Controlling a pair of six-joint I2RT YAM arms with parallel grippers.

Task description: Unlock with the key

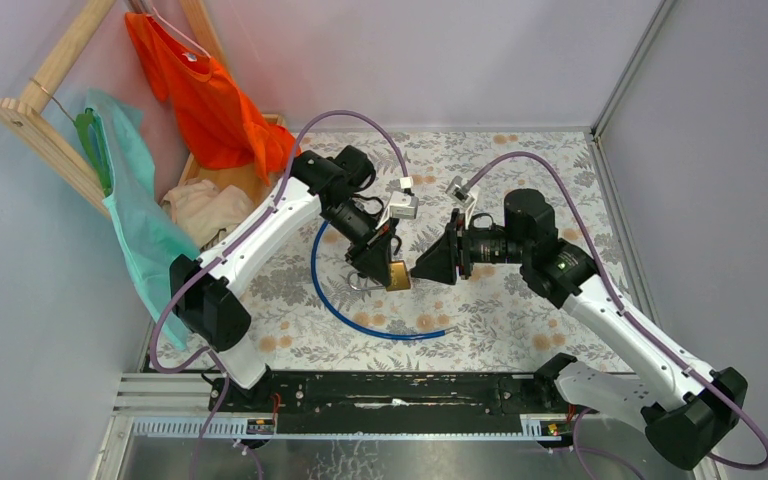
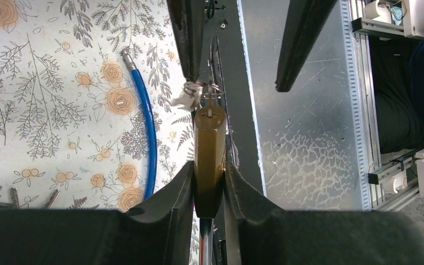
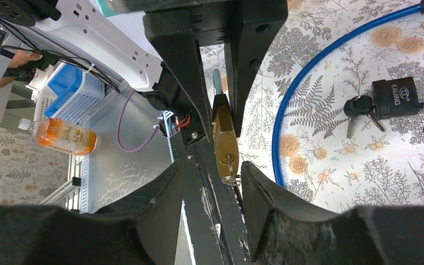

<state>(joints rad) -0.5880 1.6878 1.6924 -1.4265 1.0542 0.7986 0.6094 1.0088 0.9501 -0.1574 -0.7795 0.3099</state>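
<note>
My left gripper (image 2: 208, 182) is shut on a brass padlock (image 2: 208, 143), holding it by its flat sides above the table (image 1: 398, 275). A thin silver key blade with a wire ring (image 3: 230, 168) sticks in the padlock's keyhole. My right gripper (image 3: 215, 176) is open, its fingers standing on either side of that ring; the right-hand finger (image 3: 265, 193) is close to it and the other is well apart. Two black-headed keys lie on the table beside a black padlock (image 3: 395, 96).
A blue cable (image 1: 360, 315) curves over the flowered tablecloth under both grippers. Two black-headed keys (image 2: 14, 196) lie on the cloth. A wooden rack (image 1: 45, 120) with orange and green clothes stands at the back left. A metal rail (image 1: 390, 390) runs along the near edge.
</note>
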